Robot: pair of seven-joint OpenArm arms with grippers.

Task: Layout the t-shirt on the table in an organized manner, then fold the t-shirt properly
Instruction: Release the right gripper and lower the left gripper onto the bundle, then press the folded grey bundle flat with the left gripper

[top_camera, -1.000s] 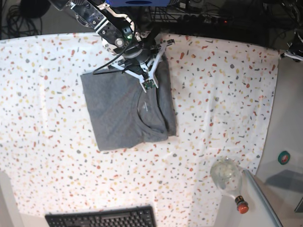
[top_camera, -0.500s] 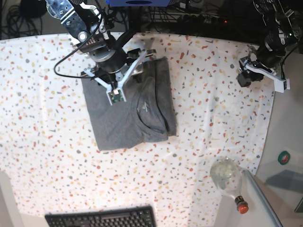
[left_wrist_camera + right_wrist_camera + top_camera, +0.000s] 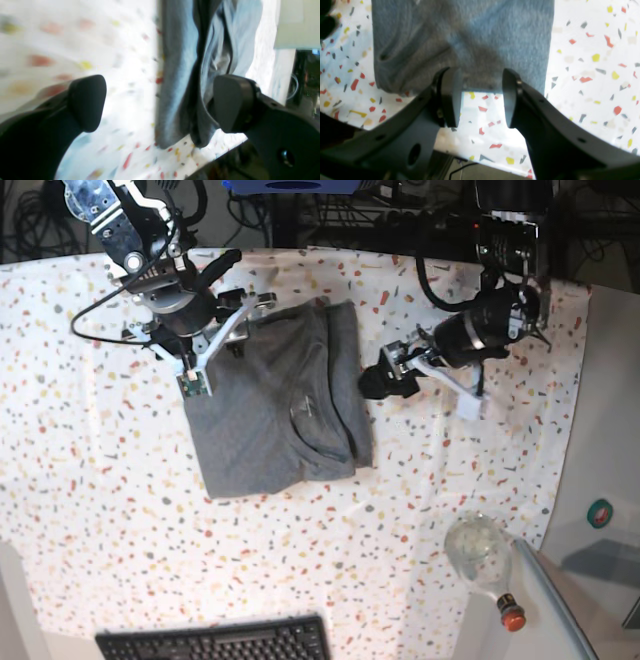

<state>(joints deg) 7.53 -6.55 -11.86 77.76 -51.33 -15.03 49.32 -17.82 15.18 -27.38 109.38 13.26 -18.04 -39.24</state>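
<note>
While the left end effector [image 3: 157, 105] gapes wide beside the t-shirt's [image 3: 275, 405] right edge, the right end effector [image 3: 480, 97] stands parted, empty, at its far left corner; the folded shirt lies toward the desk's [image 3: 450, 480] far edge.

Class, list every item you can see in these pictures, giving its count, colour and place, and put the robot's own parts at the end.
t-shirt: one, heather grey, folded into a rough rectangle, lying left of centre on the table.
table: one, white cloth with red, yellow and grey flecks, filling most of the base view.
keyboard: one, black, at the near edge of the table.
bottle: one, clear with a red cap, lying at the lower right.
round sticker: one, green, on the plain grey surface at far right.
cables: several, black, behind the table.
right tool: one, black, open, at the t-shirt's edge.
left tool: one, black, open wide beside the t-shirt's edge.
</note>
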